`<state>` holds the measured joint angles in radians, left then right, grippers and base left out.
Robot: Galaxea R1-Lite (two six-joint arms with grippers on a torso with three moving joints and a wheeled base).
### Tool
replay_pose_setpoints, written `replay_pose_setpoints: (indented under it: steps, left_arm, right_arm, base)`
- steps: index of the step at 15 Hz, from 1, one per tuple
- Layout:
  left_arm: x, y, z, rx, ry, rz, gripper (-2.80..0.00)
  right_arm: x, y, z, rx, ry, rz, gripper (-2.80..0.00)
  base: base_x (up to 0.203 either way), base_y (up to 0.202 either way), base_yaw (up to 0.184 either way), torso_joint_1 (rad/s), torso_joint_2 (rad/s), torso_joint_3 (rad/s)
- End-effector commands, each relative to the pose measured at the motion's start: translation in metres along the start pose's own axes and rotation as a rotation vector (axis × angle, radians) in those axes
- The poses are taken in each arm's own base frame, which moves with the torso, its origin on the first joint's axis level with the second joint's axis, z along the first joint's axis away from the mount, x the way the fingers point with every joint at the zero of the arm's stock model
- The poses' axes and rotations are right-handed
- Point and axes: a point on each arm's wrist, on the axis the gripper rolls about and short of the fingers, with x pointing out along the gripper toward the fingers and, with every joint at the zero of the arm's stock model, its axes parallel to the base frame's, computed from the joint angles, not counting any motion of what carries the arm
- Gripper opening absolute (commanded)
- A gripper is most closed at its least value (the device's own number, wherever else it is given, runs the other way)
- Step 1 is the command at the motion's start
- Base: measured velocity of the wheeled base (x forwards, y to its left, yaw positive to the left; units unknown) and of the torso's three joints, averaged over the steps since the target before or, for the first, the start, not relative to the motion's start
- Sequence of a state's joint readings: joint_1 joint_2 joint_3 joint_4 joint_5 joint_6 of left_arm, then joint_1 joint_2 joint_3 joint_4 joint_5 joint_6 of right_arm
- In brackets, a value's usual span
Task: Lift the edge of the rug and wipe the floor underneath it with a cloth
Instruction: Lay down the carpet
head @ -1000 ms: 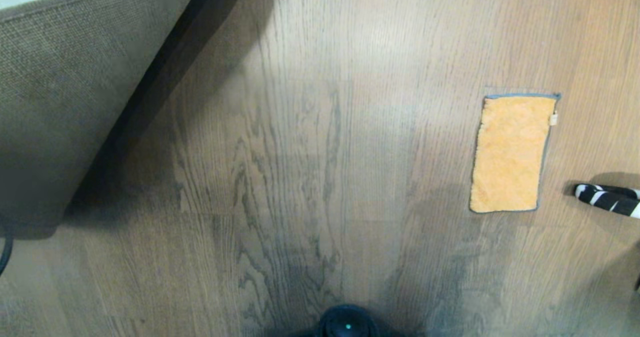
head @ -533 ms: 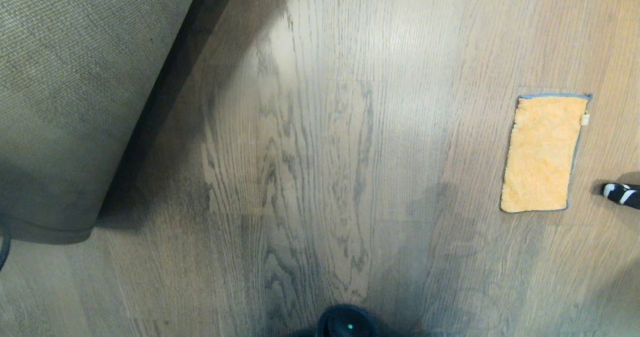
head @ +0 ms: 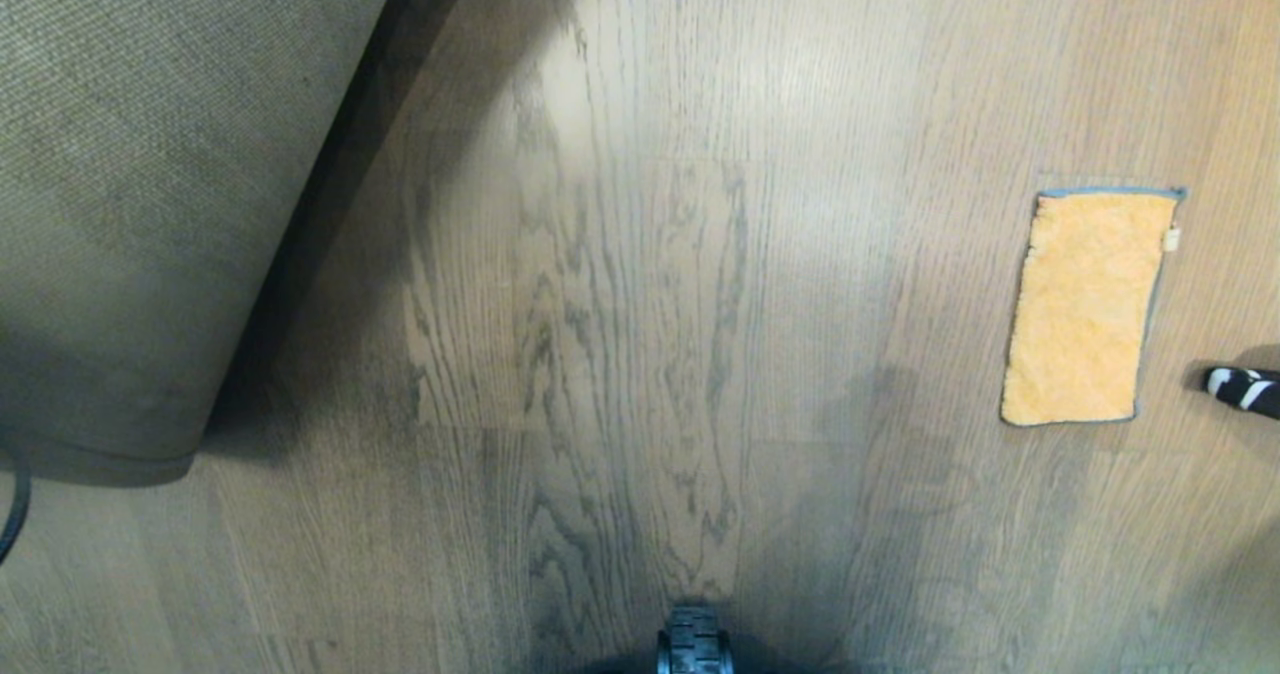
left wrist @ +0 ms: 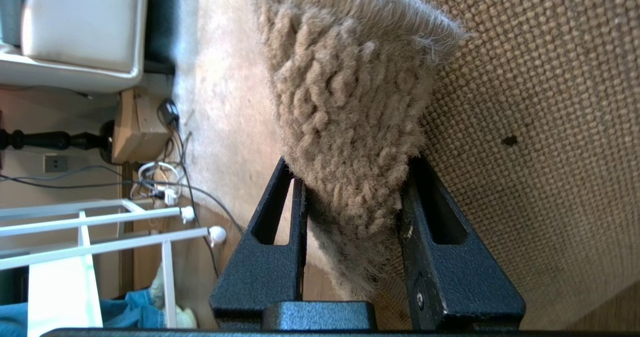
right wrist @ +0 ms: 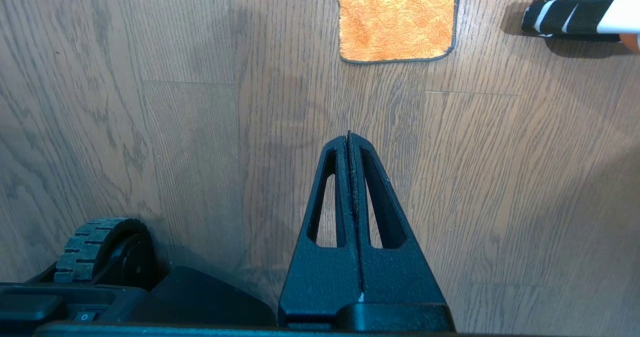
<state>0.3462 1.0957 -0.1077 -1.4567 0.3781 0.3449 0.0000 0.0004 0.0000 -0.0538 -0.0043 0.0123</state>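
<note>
Gripping the rug edge (left wrist: 350,127) in my left gripper (left wrist: 350,187), raised at upper left, I judge it heavy and floppy, best held at the corner, while the soft light cloth (head: 1088,306) sits farther right than before and my right gripper (right wrist: 350,142) rests closed, empty.

You were in a home living room: wood-plank floor (head: 650,304), a pale cushioned seat (left wrist: 80,27), wall socket (left wrist: 55,163) with tangled cables (left wrist: 165,187), white rack (left wrist: 100,227).

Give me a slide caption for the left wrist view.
Left pincer clamps the rug edge, woven backing turned up.
</note>
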Motion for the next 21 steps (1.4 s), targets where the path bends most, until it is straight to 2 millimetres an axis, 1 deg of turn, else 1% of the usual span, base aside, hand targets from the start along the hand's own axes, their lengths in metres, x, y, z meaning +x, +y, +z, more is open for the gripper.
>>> replay_pose_setpoints:
  steps: [1,5,9,13,16,18,21]
  left_arm:
    - [0.000,0.000,-0.001,0.005,0.009,-0.001,-2.80]
    - [-0.005,-0.003,-0.008,0.021,0.054,-0.037,-2.80]
    - [-0.005,-0.005,-0.011,0.036,0.079,-0.055,-2.80]
    - [-0.007,-0.004,-0.011,0.050,0.080,-0.053,-2.80]
    - [-0.008,-0.004,-0.013,0.055,0.088,-0.057,-2.80]
    - [-0.009,-0.004,-0.014,0.060,0.093,-0.059,-2.80]
    - [-0.009,-0.005,-0.014,0.065,0.093,-0.063,-2.80]
  right_arm:
    - [0.000,0.000,0.000,0.000,0.000,0.000,-2.80]
    - [0.000,0.000,0.000,-0.006,-0.001,0.000,-2.80]
    - [0.000,0.000,0.000,-0.013,-0.002,-0.001,-2.80]
    - [0.000,0.000,-0.004,-0.079,0.043,0.016,-2.80]
    - [0.002,0.000,-0.004,-0.109,0.063,0.022,-2.80]
    - [0.003,0.001,-0.002,-0.172,0.068,0.044,-2.80]
    - [0.003,0.001,-0.003,-0.171,0.070,0.045,-2.80]
  base:
    - [0.000,0.000,0.000,0.000,0.00,0.000]
    - [0.000,0.000,0.000,0.000,0.00,0.000]
    - [0.000,0.000,0.000,0.000,0.00,0.000]
    - [0.000,0.000,0.000,0.000,0.00,0.000]
    - [0.000,0.000,0.000,0.000,0.00,0.000]
    - [0.000,0.000,0.000,0.000,0.00,0.000]
    - [0.000,0.000,0.000,0.000,0.00,0.000]
